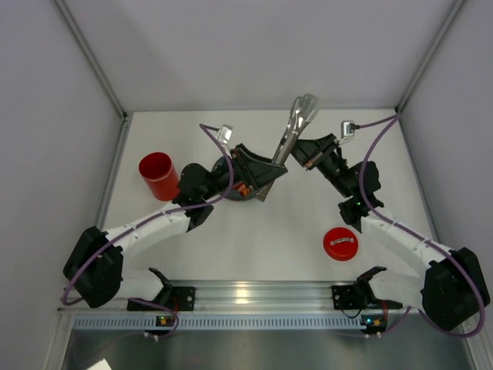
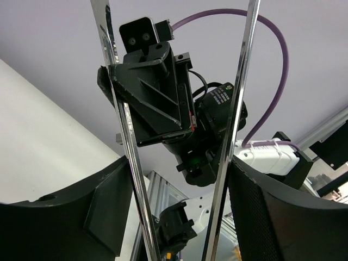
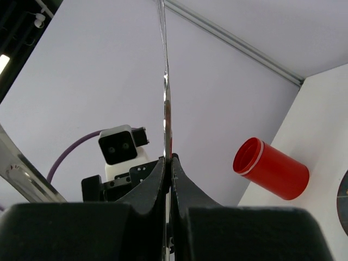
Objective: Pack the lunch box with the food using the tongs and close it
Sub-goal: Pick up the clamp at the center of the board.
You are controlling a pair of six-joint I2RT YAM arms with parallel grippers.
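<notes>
The silver tongs (image 1: 296, 123) hang in the air at the back of the table, held by both grippers. My left gripper (image 1: 266, 179) spans the two tong arms (image 2: 126, 136), one arm against each finger (image 2: 109, 212). My right gripper (image 1: 300, 154) is shut on one thin tong arm (image 3: 166, 98), seen edge-on between its pads. The red lunch box (image 1: 158, 176) stands open and upright at the left, apart from both grippers; the right wrist view also shows the lunch box (image 3: 272, 168). The left arm covers most of the dark plate (image 1: 240, 196). I cannot make out the food.
The flat red lid (image 1: 340, 244) lies on the table near the right arm's base. White walls close in the back and both sides. The aluminium rail (image 1: 246, 297) with both arm bases runs along the near edge.
</notes>
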